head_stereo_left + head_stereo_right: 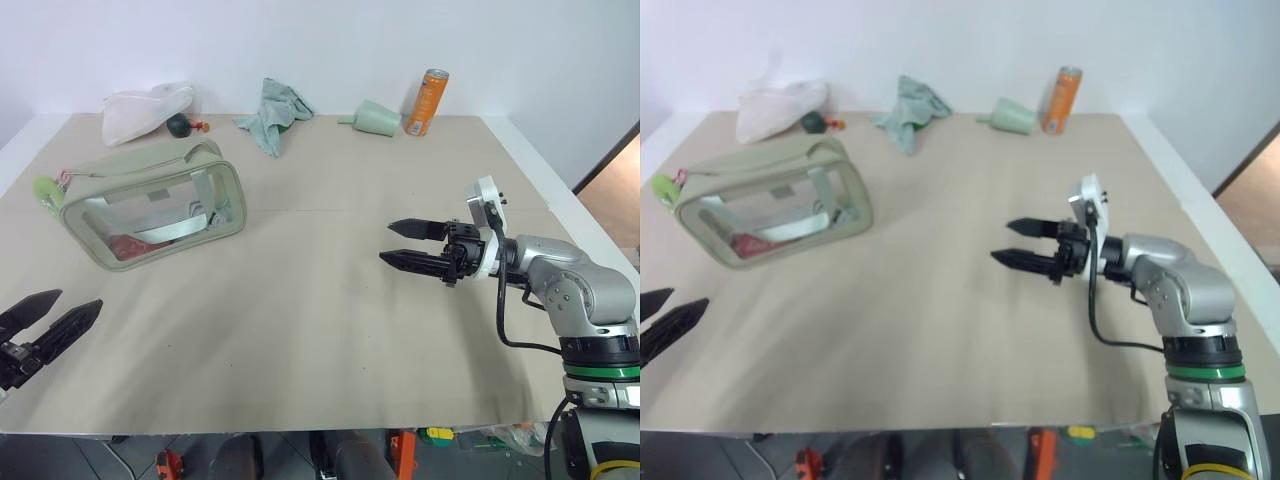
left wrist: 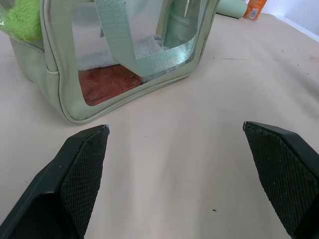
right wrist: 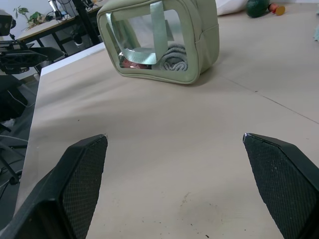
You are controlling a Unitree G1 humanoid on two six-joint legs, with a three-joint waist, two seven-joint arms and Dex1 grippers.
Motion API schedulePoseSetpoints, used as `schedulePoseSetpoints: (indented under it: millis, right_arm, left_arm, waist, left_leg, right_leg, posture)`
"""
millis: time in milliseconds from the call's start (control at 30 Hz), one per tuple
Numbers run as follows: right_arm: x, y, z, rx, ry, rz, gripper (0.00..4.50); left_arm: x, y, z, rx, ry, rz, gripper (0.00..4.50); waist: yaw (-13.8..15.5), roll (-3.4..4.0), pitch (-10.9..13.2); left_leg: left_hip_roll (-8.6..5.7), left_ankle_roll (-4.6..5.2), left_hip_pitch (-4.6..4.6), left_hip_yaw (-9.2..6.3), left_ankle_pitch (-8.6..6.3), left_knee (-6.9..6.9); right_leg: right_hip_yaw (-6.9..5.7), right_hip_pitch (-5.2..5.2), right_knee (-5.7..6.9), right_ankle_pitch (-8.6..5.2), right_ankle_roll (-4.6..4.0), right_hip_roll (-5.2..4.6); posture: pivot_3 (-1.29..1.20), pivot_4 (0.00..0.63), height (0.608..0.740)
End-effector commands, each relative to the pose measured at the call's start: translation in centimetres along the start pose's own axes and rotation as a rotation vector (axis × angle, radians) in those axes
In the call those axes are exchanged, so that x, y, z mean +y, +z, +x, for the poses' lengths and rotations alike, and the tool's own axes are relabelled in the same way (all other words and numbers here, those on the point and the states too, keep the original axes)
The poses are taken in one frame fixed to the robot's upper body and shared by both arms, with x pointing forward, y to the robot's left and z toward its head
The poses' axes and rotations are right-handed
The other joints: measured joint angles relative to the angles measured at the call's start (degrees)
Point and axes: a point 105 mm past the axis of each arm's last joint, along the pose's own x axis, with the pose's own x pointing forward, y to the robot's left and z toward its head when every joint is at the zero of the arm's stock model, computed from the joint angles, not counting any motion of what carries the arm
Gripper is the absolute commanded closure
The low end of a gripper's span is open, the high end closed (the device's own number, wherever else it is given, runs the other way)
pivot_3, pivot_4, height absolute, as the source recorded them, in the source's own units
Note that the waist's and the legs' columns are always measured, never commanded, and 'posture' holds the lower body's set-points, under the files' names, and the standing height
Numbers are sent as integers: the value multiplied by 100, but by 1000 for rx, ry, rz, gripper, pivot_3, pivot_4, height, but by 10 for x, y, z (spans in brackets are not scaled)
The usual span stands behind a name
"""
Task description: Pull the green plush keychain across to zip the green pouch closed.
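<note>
Grippers both stand wide open and hold nothing. Left gripper (image 1: 45,318) hovers low over the counter (image 1: 300,330), with the green pouch (image 1: 155,205) just ahead of it. Green plush keychain (image 1: 47,192) hangs at the pouch's end farthest from the right gripper (image 1: 408,244), which points toward the pouch from well apart.

Green pouch (image 1: 155,205) lies tilted, green plush keychain (image 1: 46,191) at its left end.

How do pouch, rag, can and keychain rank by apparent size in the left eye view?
1. pouch
2. rag
3. can
4. keychain
The rag and can lie farther from the camera, so their true sizes are less sure.
</note>
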Motion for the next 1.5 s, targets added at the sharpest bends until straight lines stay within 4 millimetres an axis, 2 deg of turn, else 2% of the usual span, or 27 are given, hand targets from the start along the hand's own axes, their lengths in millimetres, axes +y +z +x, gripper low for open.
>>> schedulePoseSetpoints:
  millis: [33, 233, 333, 433, 567, 633, 833, 1100, 1233, 1333, 1500]
  right_arm:
    - [4, 8, 0, 1, 8, -56, 0]
    - [7, -11, 7, 82, 5, -77, 0]
    - [11, -16, 11, 92, 14, -84, 0]
    - [13, -17, 14, 87, 14, -82, 0]
    - [18, -19, 16, 74, 14, -77, 0]
    - [22, -20, 19, 58, 13, -69, 0]
    - [37, -22, 26, 21, 13, -50, 0]
    - [40, -16, 27, -13, -40, -72, 0]
    - [32, 13, 23, -157, -111, -75, 0]
    - [37, 31, 17, -258, -101, -55, 0]
    - [43, 39, 16, -295, -76, -45, 0]
  left_arm:
    - [-7, 7, 8, 5, -31, 45, 41]
    - [-4, 45, 54, 2, -46, 290, 41]
    - [-20, 74, 76, -40, -129, 423, 41]
    - [-27, 99, 90, -48, -192, 557, 41]
    - [-21, 114, 109, -6, -216, 720, 41]
    - [-18, 119, 121, 3, -239, 749, 41]
    - [-11, 112, 152, 72, -312, 812, 41]
    - [-13, 101, 180, 122, -383, 822, 41]
    - [-12, 99, 187, 136, -394, 826, 41]
    - [-12, 98, 189, 138, -401, 820, 41]
    - [-13, 95, 193, 147, -411, 814, 41]
  waist:
    - [0, 0, 0]
    - [60, -3, -2]
    - [53, -2, -1]
    - [19, -3, -1]
    - [9, 0, 0]
    - [23, 0, 0]
    - [18, 0, 0]
    - [25, -1, 0]
    - [12, -1, 0]
    - [15, -1, 0]
    - [18, -2, -1]
  left_leg:
    - [0, 0, 0, 0, 0, 0]
    - [2, -3, 0, -14, 9, 10]
    - [1, -3, 1, -2, 11, 10]
    - [1, -5, -7, 5, 10, 10]
    - [1, -7, -3, 9, 7, 0]
    - [1, -8, -3, 3, 7, -2]
    - [-1, -9, -8, 4, 8, 4]
    - [-2, -6, -19, 2, 7, 28]
    - [-1, 1, -28, -4, 2, 68]
    - [-2, 1, -25, -2, 2, 88]
    - [-1, 1, -19, -7, 6, 93]
  right_leg:
    - [0, 0, 0, 0, 0, 0]
    - [-21, 8, 8, 6, -2, 0]
    - [-14, 7, 8, 12, -5, -3]
    - [-6, 0, 7, 13, -2, -2]
    - [0, -2, 6, 8, -6, 0]
    - [-6, -2, 7, 5, -8, 3]
    - [-6, -2, 11, 6, -6, 1]
    - [-9, -2, 19, 9, -3, 0]
    - [-15, -3, 46, 8, -2, 1]
    - [-8, -5, 75, 8, -2, -1]
    - [-15, -1, 86, 10, 0, 1]
  posture:
    - [0, 150, 740]
    - [0, 150, 740]
    - [0, 150, 740]
    - [0, 150, 740]
    - [0, 150, 740]
    - [0, 150, 740]
    - [0, 150, 740]
    - [0, 150, 740]
    - [0, 150, 740]
    - [0, 150, 740]
    - [0, 150, 740]
